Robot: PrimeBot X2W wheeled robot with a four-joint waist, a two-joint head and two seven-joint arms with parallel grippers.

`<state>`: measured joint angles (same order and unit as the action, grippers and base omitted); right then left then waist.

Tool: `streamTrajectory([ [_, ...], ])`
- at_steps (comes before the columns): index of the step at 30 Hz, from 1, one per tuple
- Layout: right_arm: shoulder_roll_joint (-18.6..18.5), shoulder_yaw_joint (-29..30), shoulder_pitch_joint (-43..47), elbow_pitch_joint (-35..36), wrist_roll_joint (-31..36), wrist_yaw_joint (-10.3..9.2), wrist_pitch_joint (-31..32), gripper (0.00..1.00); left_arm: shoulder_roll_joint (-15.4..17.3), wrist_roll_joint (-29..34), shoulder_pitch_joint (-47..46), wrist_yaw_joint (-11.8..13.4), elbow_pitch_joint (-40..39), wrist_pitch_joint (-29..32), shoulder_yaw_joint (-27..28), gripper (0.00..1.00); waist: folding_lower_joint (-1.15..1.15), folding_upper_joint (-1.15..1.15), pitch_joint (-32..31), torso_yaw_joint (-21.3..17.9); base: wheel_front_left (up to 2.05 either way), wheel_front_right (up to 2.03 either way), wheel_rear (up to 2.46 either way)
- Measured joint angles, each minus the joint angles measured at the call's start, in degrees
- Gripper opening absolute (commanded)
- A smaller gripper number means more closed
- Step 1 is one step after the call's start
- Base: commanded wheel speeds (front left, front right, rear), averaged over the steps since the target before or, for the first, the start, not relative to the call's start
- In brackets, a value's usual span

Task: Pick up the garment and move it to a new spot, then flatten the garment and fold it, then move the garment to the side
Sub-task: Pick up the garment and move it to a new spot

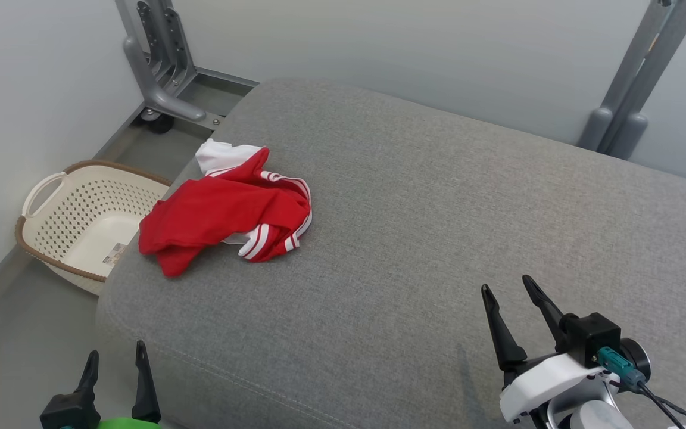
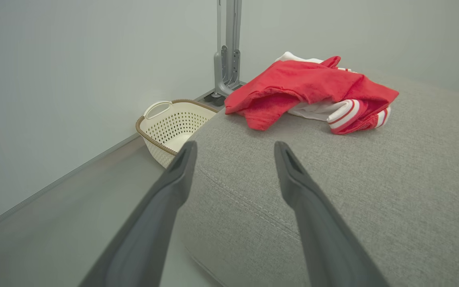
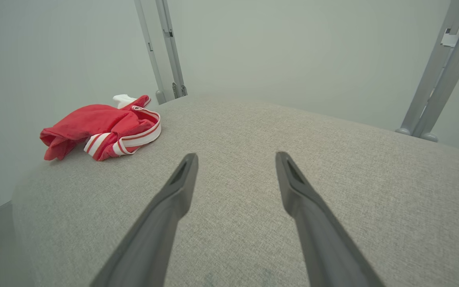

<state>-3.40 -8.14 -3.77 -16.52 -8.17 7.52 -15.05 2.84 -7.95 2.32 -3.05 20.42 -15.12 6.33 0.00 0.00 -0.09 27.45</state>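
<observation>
My left fingers (image 1: 142, 381) are spread wide apart and hold nothing. They hang low by the near left corner of the big grey cushion (image 1: 438, 208). In the left wrist view one of these fingers (image 2: 293, 179) is over the cushion (image 2: 373, 179) and the other is over the floor (image 1: 9, 333). My right fingers (image 1: 501, 333) are wide apart too and hold nothing. They sit above the near right part of the cushion, and I see it (image 3: 293, 159) under them (image 3: 179, 187) in the right wrist view. The garment (image 1: 224, 208) is red with white stripes and a white bit at its far end. It lies in a crumpled heap on the cushion, close to the left edge. It is ahead of my left fingers and a little to their right (image 2: 305, 83), well apart from them. From my right fingers it is far ahead and off to the left (image 3: 98, 123). Neither pair of fingers touches it. A cream basket (image 1: 39, 190) with little holes and a brown rim sits on the floor. It is ahead of my left fingers, a bit to their left (image 2: 173, 119), just beside the cushion and lower than the garment. Past the garment a grey metal frame (image 1: 164, 89) stands by the wall (image 1: 379, 47). A grey post (image 1: 635, 89) stands far ahead of my right fingers, a bit to their right.
</observation>
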Motion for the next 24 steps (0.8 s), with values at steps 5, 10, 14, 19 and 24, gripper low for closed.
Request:
streamTrajectory([
  [5, 0.0, -1.1, 0.0, -0.3, -0.3, 0.00, 0.0, 1.00, 0.0, -0.5, 0.0, -1.5, 1.0, 0.0, 0.2, 1.00, 0.00, 0.00, -0.4, 0.2, 0.00, 0.00, 0.00],
  [10, -0.5, -1.3, 0.0, -0.8, -0.9, 0.00, 0.0, 1.00, 0.0, -1.5, -0.6, -2.3, 2.0, 0.0, 0.8, 1.00, 0.00, 0.00, 0.1, -1.0, 0.00, 0.00, 0.00],
  [14, -2.0, -1.5, 0.0, -1.0, -0.9, 0.00, 0.0, 1.00, 0.3, -2.1, -3.4, -3.4, 3.8, 0.0, 1.4, 1.00, 0.00, 0.00, 1.1, -2.7, 0.00, 0.00, 0.00],
  [19, -3.2, -1.5, -0.5, -0.8, -0.8, 0.00, 0.0, 1.00, 2.1, -3.0, -8.6, -4.0, 6.7, 0.0, 1.2, 1.00, 0.00, 0.00, 2.9, -4.8, 0.00, 0.00, 0.00],
  [24, -4.3, -1.9, -1.5, -0.7, -0.8, 0.00, 0.0, 1.00, 5.4, -4.8, -15.5, -4.3, 10.6, 0.0, -1.2, 1.00, 0.00, 0.00, 5.2, -6.7, 0.00, 0.00, 0.00],
])
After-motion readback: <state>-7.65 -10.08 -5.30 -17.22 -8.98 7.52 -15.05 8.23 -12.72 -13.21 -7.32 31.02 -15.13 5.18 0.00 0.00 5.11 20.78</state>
